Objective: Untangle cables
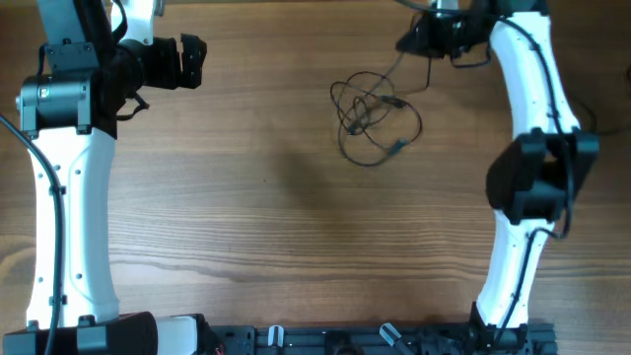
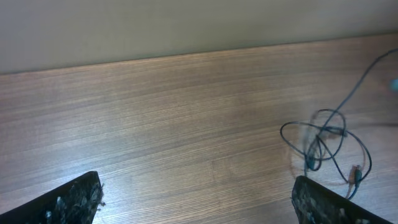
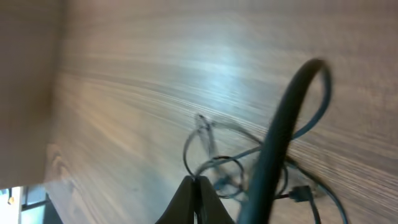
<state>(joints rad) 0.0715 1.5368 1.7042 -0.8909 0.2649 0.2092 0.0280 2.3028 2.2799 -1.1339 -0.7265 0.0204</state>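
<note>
Left gripper (image 1: pixel 199 62) fingers spread wide, well apart from cables (image 1: pixel 373 116). Tangle lay far-centre on table (image 1: pixel 246 217), loose strand trailing diagonally up-right to right gripper (image 1: pixel 404 44), fingers pressed together; whether strand was pinched, unclear.

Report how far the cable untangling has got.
Done: nothing visibly; the cables lie as one knotted clump on the table. In hand: the right gripper is shut, apparently on one strand that rises from the clump towards it. The left gripper hangs open, away from the clump. Left: pulling the loops apart and separating each cable.
</note>
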